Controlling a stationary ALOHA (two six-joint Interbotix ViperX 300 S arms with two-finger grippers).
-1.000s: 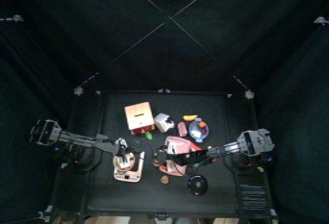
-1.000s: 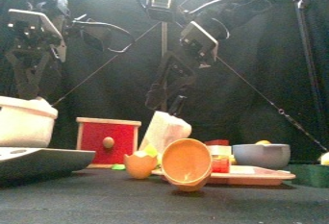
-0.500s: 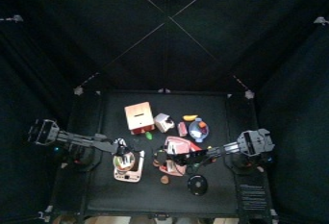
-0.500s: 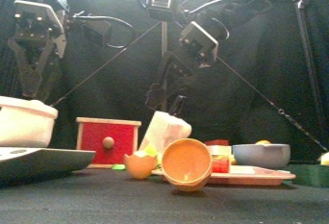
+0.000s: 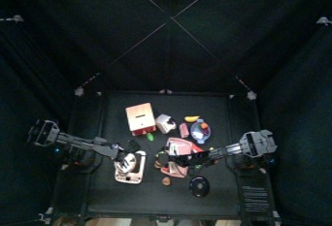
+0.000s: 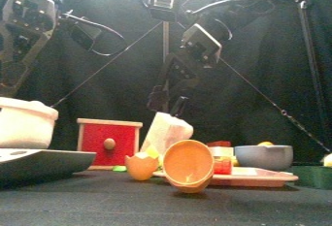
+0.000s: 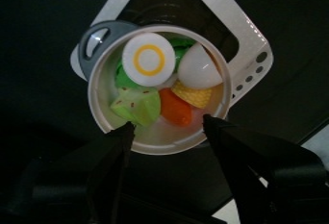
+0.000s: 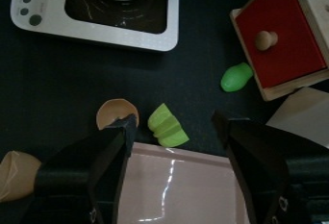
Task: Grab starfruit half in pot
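At the table's left, the left gripper [image 7: 170, 132] hangs above the pot [image 7: 106, 122], pointing down into it, its jaws spread wide with nothing between them but the pot's near rim; the pot, pale and round-mouthed from above, sits on a white toy stove [image 7: 251, 55]; inside it the starfruit half [image 7: 131, 108], a yellow-green chunk, lies against the wall beside an orange piece [image 7: 180, 108], with a halved egg [image 7: 152, 59] showing its yolk and a white egg [image 7: 199, 69] alongside; no jaw touches the fruit; toward the middle stand a red box [image 6: 109, 141] with a round knob and a white carton [image 6: 166, 133]; in front of them an orange eggshell half lies tipped on its side; at the right a pink tray [image 6: 266, 177] lies flat; the right gripper [image 8: 176, 130] hovers over the tray's edge, jaws apart and empty, a green wedge [image 8: 167, 124] lying on the table between their tips.
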